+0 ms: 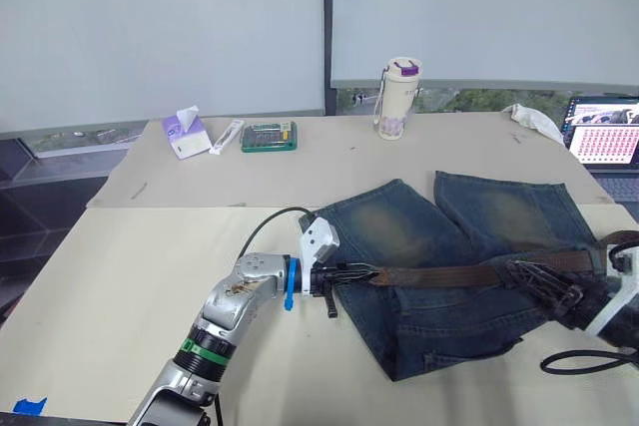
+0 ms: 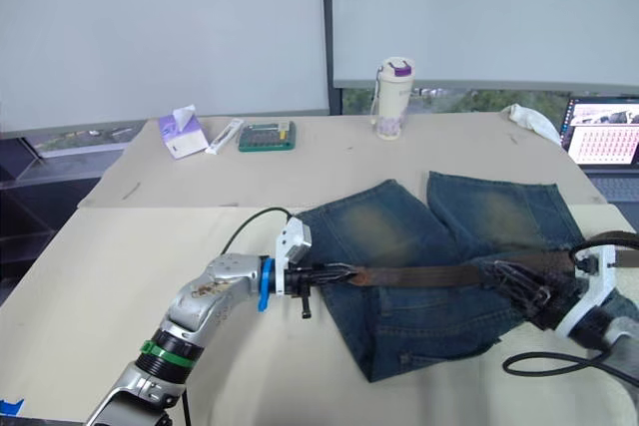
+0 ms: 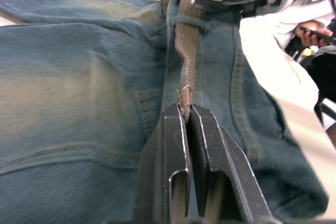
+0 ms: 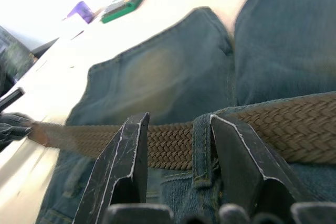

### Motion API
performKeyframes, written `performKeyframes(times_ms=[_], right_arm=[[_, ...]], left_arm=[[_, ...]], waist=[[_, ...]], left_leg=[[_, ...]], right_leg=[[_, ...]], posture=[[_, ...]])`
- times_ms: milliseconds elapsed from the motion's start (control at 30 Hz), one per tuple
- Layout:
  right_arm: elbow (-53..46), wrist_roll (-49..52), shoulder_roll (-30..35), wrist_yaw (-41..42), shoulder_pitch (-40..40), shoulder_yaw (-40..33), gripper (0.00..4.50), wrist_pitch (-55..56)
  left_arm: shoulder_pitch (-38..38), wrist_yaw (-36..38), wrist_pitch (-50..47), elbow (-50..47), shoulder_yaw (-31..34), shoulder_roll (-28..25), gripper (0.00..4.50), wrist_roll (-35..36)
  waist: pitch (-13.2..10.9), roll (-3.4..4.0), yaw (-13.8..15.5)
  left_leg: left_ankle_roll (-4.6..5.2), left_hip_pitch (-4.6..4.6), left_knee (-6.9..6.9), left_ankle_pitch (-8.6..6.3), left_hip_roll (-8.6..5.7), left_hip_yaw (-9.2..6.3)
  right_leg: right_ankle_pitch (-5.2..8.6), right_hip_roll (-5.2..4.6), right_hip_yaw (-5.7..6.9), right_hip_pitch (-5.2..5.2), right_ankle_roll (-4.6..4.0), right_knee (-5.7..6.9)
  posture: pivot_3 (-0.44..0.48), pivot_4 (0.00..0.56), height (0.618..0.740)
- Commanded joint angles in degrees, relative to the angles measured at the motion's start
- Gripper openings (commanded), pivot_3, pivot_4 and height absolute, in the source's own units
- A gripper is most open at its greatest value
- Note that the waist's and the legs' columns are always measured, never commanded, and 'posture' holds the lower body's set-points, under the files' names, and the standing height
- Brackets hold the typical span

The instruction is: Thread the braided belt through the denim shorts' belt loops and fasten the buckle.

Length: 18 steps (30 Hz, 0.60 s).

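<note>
Denim shorts (image 1: 459, 266) lie flat on the table (image 1: 140, 266), waistband toward the robot and legs pointing away, with the braided belt (image 1: 439, 273) stretched taut along the waistband between the two arms. The left tool (image 1: 344, 274) has its fingers pressed together on the belt's free tip just inside the shorts' left edge, apparently keeping the strap straight and tensioned so it can slide through the belt loops (image 4: 202, 148). In the right wrist view the belt already passes under one loop, which sits between the right tool's (image 4: 176, 161) spread fingers; these straddle the strap and move at the waistband without pinching it yet, likely about to close on the loop and strap. The belt's other end trails off past the right arm, and the buckle cannot be made out. Further back on the table stand a tumbler (image 1: 398, 98), a tissue pack (image 1: 185, 133) and a green box (image 1: 269, 136).
</note>
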<state>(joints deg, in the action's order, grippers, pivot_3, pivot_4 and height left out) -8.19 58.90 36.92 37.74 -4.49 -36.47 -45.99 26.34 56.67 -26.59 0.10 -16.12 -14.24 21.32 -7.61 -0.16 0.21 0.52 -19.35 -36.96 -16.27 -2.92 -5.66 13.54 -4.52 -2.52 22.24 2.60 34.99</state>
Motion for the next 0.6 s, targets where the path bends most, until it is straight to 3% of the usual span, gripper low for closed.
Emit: performKeyframes(times_ms=[33,367,600], right_arm=[[-2.4,10.2,-2.9,-2.9,2.0,-4.9,2.67,-1.6],[-2.5,26.8,-1.3,-6.2,-4.0,-11.9,2.67,-7.0],[-4.6,17.7,-2.7,-7.2,-7.1,-5.6,2.67,-4.6]], left_arm=[[1.0,0.0,-0.2,-1.9,0.7,0.3,0.00,1.2],[1.3,0.3,0.1,-0.9,0.4,0.0,0.00,0.8],[1.8,0.2,0.4,0.0,0.3,0.5,0.00,0.6]], waist=[[0.0,0.02,-0.1],[0.0,0.04,0.3],[0.0,0.04,0.1]], left_leg=[[0.00,0.01,0.02,0.00,0.01,0.00],[0.01,-0.02,0.01,0.00,0.00,0.01],[0.01,-0.03,0.02,-0.01,-0.05,0.04]], right_leg=[[0.00,-0.01,0.00,0.01,0.00,0.01],[0.00,-0.02,-0.01,0.01,0.00,-0.02],[0.02,0.05,-0.01,-0.01,0.01,0.00]], posture=[[0.000,0.150,0.740],[0.000,0.150,0.740],[0.000,0.150,0.740]])
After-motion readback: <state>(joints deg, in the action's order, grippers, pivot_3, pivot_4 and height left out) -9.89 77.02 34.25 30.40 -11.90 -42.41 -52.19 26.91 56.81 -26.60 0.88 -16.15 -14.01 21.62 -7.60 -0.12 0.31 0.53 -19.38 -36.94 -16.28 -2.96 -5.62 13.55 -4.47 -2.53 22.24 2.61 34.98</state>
